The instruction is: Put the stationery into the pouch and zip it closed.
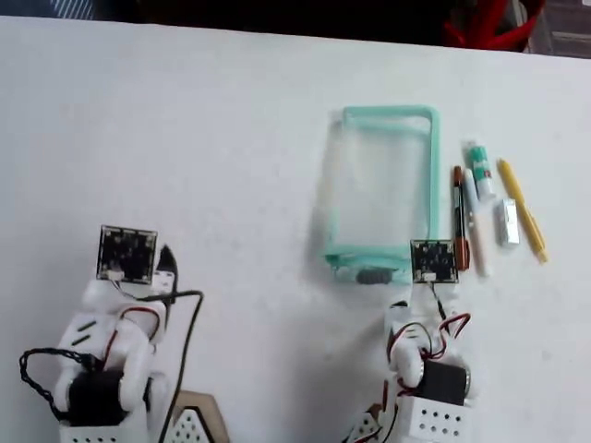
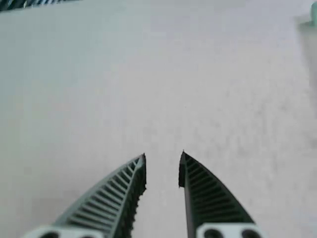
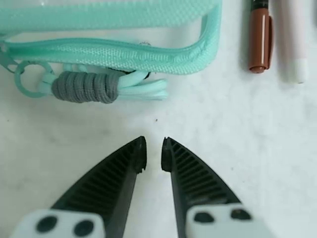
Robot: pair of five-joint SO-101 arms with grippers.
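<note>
A clear pouch with mint-green trim lies flat at the centre right. Its zip pull, a mint cord with a grey wrap, rests at the near edge. Right of it lie a brown pen, a white pen, a green-and-white glue stick, a white eraser and a yellow pen. My right gripper hovers just short of the pouch's near edge, fingers a narrow gap apart and holding nothing. The brown pen's cap lies beyond. My left gripper is slightly open over bare table, far left of the pouch.
A wooden-edged perforated piece sits at the near edge beside the left arm. Black and red cables loop around both arms' wrists. The white table has free room to the pouch's left. Red clutter lies past the far edge.
</note>
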